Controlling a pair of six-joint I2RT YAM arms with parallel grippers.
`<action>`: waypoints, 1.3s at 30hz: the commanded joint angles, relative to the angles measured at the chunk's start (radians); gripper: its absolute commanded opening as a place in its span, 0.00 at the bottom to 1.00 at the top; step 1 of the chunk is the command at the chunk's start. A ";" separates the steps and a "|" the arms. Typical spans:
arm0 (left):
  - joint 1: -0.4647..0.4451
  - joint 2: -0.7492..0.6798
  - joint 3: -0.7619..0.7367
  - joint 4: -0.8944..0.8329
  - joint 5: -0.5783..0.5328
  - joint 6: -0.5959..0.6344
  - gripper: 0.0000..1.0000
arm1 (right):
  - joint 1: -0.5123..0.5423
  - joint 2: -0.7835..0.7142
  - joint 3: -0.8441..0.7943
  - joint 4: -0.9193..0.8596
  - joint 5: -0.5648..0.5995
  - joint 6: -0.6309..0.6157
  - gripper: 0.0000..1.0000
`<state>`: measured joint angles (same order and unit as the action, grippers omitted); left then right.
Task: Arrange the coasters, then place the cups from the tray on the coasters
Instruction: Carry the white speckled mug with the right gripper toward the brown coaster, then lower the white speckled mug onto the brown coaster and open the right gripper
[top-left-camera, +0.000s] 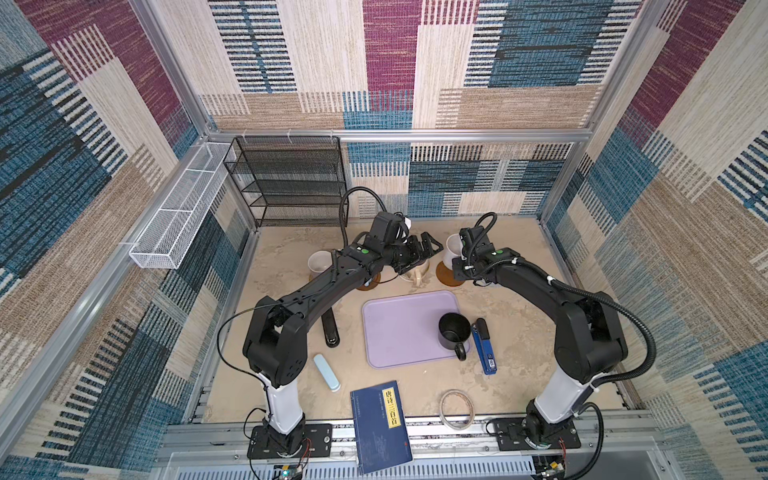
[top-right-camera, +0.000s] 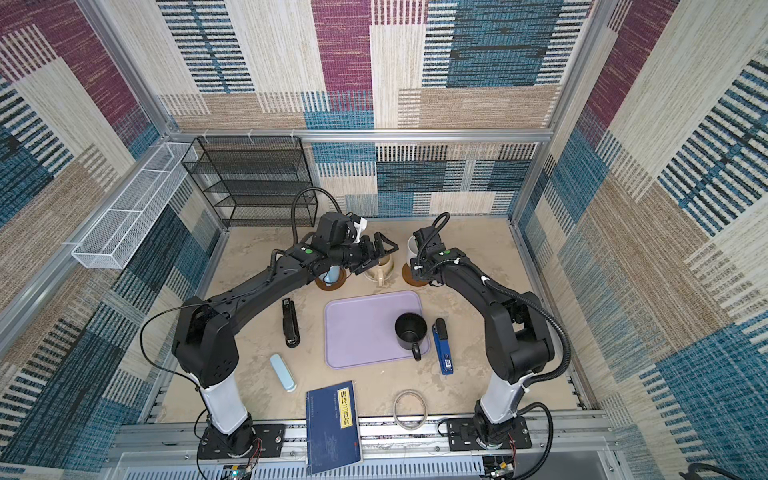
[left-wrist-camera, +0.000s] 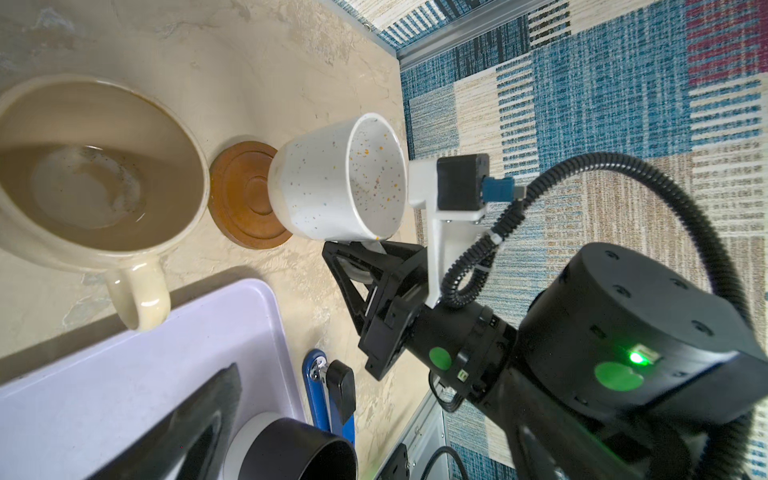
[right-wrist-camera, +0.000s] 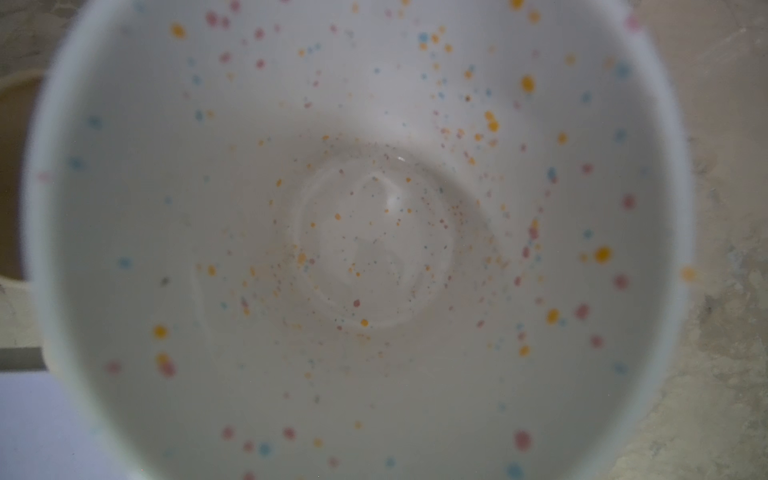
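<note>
You're mid-placement: right gripper (left-wrist-camera: 365, 249) clamped on the speckled white ceramic mug (left-wrist-camera: 336, 187), one o'clock of the lilac plastic tray (top-left-camera: 399, 332), partly over the dark brown wooden coaster (left-wrist-camera: 245, 195); left gripper (top-left-camera: 430, 245) gapes empty. Likely next: centre, lower, release.

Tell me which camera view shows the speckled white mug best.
The left wrist view: the speckled white mug shows outside and rim, at the brown wood coaster, the right gripper shut on its handle. Both top views show only a sliver behind the right arm; the right wrist view, only its blurred inside.
</note>
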<state>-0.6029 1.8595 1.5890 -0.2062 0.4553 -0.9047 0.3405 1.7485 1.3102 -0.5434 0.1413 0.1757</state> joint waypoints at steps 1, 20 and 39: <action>0.000 0.026 0.026 -0.004 0.027 0.016 0.99 | -0.009 0.018 0.023 0.091 0.024 0.000 0.00; 0.000 0.064 0.038 0.001 0.037 -0.007 0.99 | -0.013 0.127 0.099 0.004 0.017 0.025 0.00; 0.000 0.035 0.003 0.008 0.032 -0.007 1.00 | -0.003 0.118 0.061 0.013 0.006 0.016 0.00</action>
<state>-0.6029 1.9022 1.5940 -0.2142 0.4782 -0.9131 0.3309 1.8801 1.3712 -0.5945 0.1398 0.1864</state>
